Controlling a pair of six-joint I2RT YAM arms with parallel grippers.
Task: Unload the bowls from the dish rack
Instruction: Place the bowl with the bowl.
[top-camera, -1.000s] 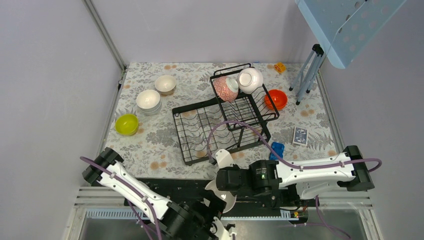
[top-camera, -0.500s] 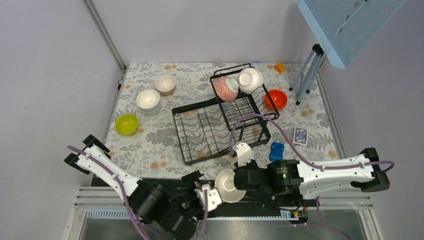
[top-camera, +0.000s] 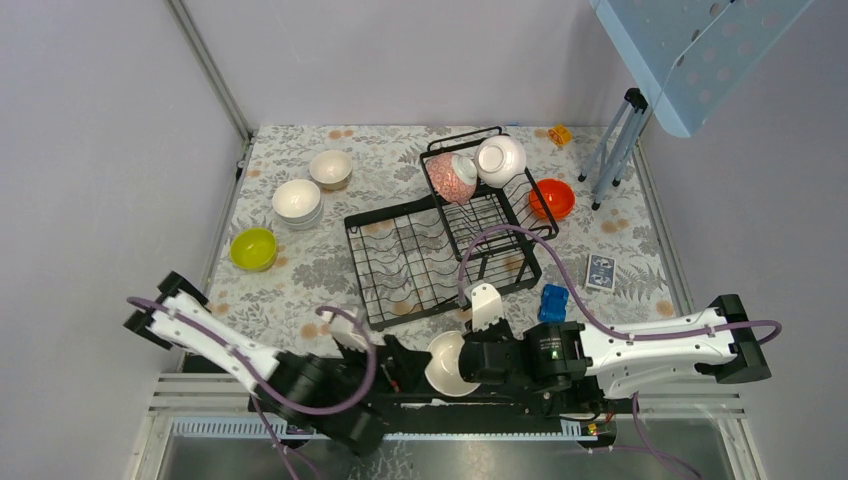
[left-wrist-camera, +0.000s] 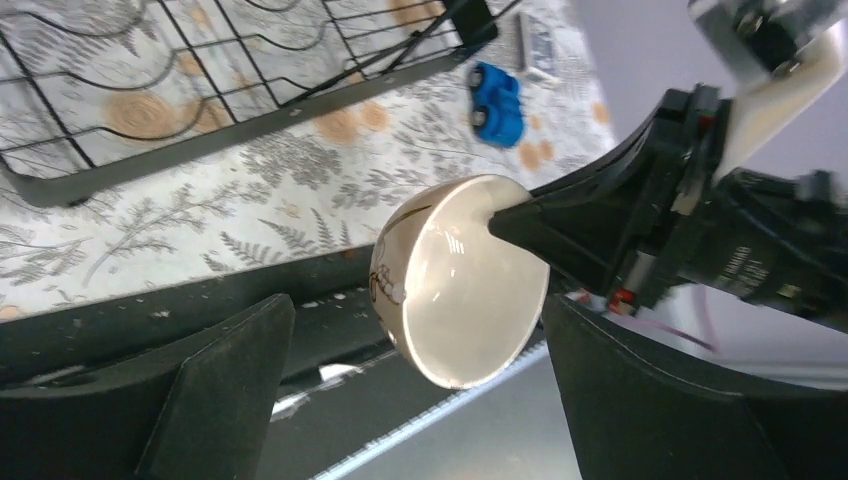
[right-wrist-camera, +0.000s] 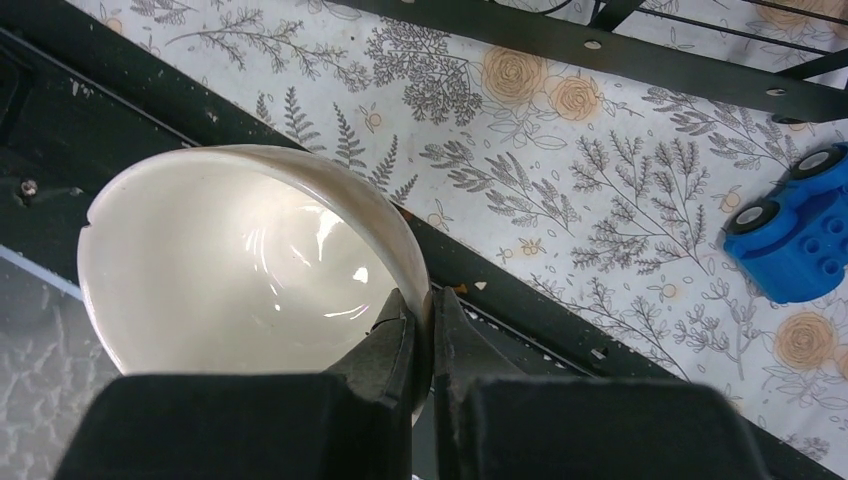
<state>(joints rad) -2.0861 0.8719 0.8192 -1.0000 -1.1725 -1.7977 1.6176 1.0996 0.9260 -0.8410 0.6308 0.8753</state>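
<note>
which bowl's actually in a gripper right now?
The cream bowl at the near table edge: the right gripper pinches its rim. The rest sit on the table or in the dish rack.

Plain pale grey walls (top-camera: 100, 150) close in 3 sides, left, back and right, under even light with soft shadows. A slanting silver metal post (top-camera: 208, 68) runs down the back left corner to the surface (top-camera: 290, 290), which is covered by a grey leaf-patterned cloth dotted with orange roses. A light blue perforated panel (top-camera: 700, 45) hangs at the upper right, above a grey folding stand (top-camera: 608, 140). A black strip (right-wrist-camera: 70, 95) edges the near side, with mottled grey metal (top-camera: 200, 450) below.
</note>
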